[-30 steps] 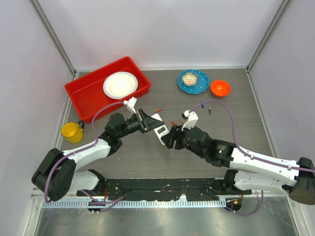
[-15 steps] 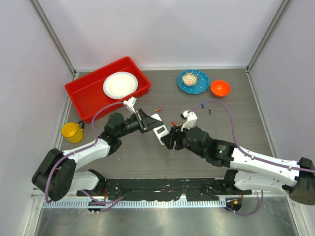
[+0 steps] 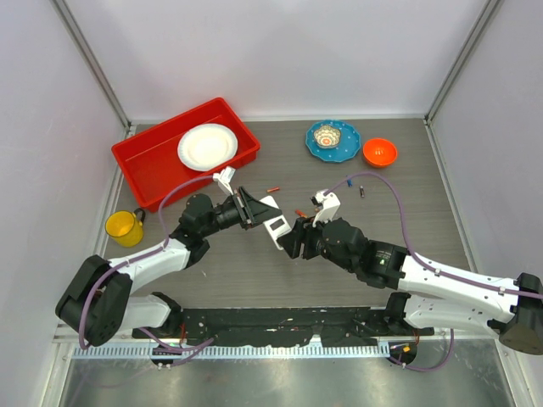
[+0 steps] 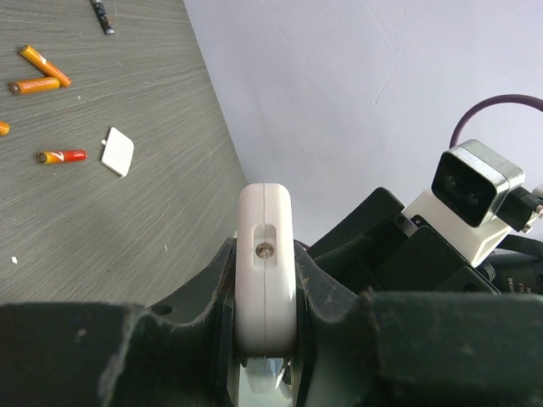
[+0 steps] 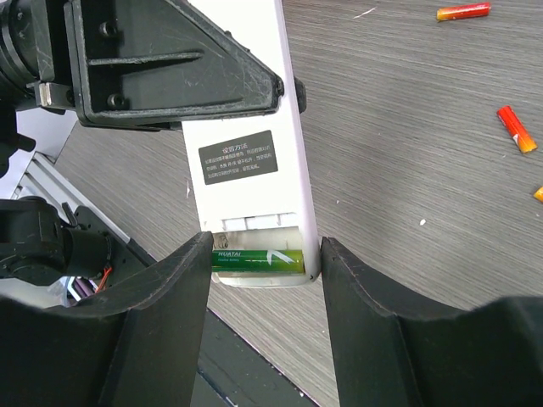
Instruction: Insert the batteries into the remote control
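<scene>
The left gripper (image 4: 265,259) is squeezed tight on the white remote control (image 4: 265,212) and holds it above the table (image 4: 127,212). The remote's back faces the right wrist camera. 1 green battery (image 5: 257,259) lies in the open slot at its end. The right gripper (image 5: 267,250) has its 2 fingers (image 5: 373,339) on either side of that end, but it is not clear if they squeeze it. A red-orange battery (image 5: 516,129) lies loose on the table.

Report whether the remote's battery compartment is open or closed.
Open. The remote control, clamped in the left gripper, shows its bay uncovered at the near end, with a green battery lying inside.
</scene>
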`<move>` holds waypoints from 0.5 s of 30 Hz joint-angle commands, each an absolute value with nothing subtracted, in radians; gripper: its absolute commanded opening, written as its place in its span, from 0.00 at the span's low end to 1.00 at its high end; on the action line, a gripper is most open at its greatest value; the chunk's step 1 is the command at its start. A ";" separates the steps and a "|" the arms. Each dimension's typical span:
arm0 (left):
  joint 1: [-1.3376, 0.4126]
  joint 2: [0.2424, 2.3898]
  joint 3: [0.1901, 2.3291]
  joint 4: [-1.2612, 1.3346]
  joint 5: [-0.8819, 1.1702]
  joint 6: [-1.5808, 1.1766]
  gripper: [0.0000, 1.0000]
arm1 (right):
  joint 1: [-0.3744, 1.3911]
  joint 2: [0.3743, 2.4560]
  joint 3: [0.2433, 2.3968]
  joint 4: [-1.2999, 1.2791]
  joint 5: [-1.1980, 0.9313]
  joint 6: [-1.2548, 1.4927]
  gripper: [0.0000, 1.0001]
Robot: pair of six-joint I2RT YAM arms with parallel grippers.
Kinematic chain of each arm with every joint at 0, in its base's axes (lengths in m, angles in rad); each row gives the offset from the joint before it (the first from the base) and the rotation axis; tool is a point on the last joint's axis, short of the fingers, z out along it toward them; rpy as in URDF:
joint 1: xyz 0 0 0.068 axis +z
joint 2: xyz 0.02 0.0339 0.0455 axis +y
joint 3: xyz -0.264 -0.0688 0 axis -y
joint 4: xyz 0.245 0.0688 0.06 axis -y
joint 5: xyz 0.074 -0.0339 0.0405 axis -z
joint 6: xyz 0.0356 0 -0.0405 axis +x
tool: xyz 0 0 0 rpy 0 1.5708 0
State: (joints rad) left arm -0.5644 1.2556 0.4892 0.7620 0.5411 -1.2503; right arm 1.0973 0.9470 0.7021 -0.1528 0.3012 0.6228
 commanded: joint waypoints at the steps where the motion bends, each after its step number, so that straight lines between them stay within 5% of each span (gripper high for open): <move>1: -0.551 1.244 0.500 0.916 0.560 -1.301 0.00 | 1.091 0.942 0.689 -0.213 0.296 0.592 0.56; 15: -0.543 1.243 0.505 0.940 0.574 -1.324 0.00 | 1.092 0.950 0.687 -0.242 0.307 0.561 0.54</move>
State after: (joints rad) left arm -0.5556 1.2594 0.4858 0.7746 0.5545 -1.2675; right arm 1.0973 0.9470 0.7021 -0.1501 0.2897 0.5915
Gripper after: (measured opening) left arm 0.256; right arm 0.569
